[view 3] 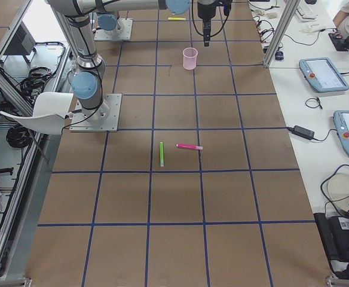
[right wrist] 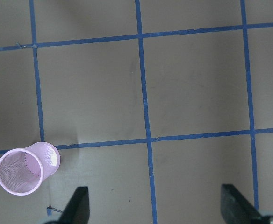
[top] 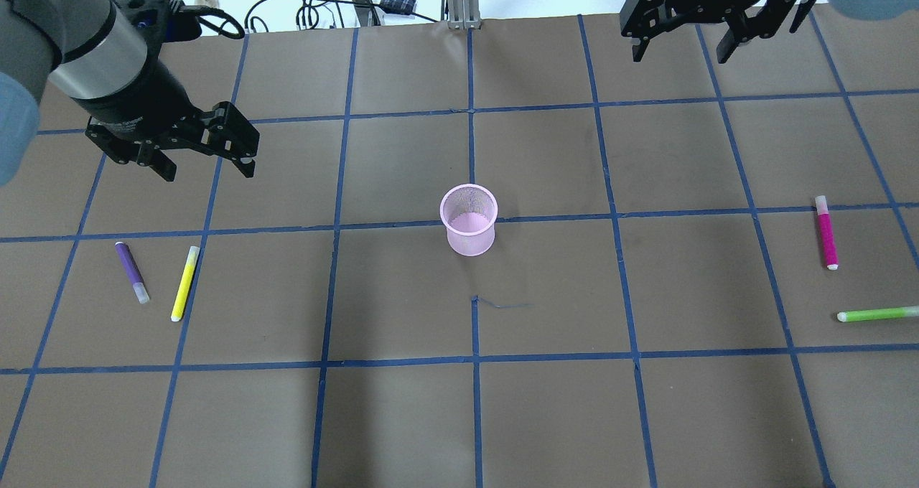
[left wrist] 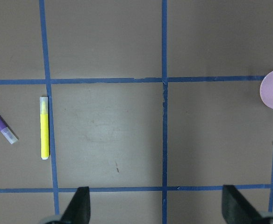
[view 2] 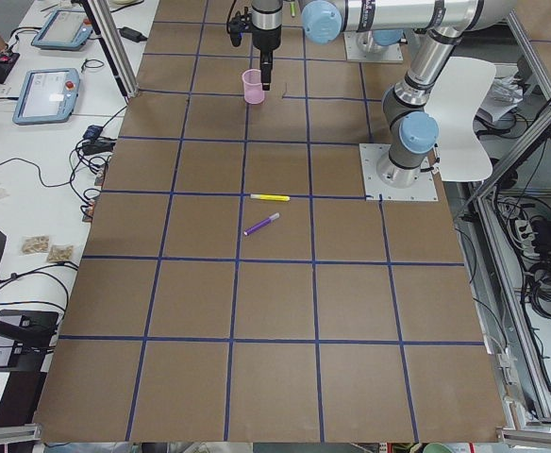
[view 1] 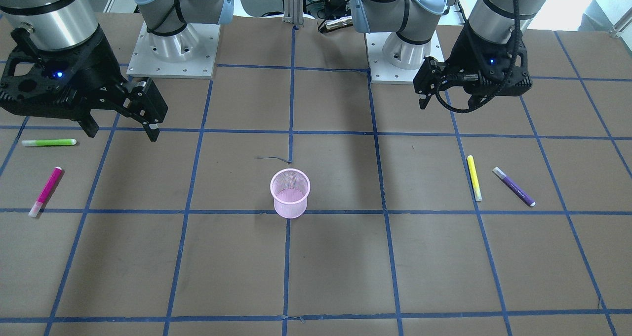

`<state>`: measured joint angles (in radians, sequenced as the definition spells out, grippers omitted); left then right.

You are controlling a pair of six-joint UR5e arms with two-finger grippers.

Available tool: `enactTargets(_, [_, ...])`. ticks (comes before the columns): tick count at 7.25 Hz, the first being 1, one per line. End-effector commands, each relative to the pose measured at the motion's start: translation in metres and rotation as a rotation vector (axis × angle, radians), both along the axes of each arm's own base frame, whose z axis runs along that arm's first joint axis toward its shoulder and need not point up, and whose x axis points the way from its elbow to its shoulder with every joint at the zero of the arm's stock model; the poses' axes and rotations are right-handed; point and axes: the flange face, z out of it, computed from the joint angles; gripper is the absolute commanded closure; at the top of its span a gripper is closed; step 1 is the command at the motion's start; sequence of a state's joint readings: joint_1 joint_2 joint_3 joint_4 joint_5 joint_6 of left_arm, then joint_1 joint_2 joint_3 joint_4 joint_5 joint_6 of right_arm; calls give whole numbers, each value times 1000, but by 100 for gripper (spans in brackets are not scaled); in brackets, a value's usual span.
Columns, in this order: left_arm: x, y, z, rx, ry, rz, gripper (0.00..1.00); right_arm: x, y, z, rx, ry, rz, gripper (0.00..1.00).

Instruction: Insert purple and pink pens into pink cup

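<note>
Black fingertips frame the bottom edge of each wrist view, set wide apart with nothing between them. The left gripper and the right gripper are both spread and empty, hanging above the brown paper-covered table with its blue tape grid.

Near the left gripper, the slim purple pen with a pale cap lies flat just beside a yellow highlighter pen. On the robot's right side, the magenta-pink pen with a whitish cap lies flat near a green highlighter pen, well apart from the right gripper. The pink wire-mesh cup stands upright at mid-table between the arms, its inside bare.

By my reading, no part of the task is done: neither pen is grasped or in the cup, so both pick-ups and both insertions are left.
</note>
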<state>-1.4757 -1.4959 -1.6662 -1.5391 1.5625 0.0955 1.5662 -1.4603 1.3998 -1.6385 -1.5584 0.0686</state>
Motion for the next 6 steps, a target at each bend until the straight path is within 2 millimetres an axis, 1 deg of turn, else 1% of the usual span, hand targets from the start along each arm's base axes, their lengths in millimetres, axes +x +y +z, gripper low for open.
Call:
enactTargets(1, [-9,-2,0,-9,104,2,0,0,0,0,-1,2,-1,0])
enactTargets(3, [-8,-1,-1,-1,92,1,0,0,0,-1,2,3,1,0])
enactTargets(4, [-5,0,1,-2,55,1,0,-1,0,0,-1,8,2,0])
enactTargets(5, [-2,1,3,-5,30,2,0,-1,-1,-4,7,7,2,0])
enactTargets(6, [-2,3,5,-8,28,2,0,-7,-9,-17,41,11,-8,0])
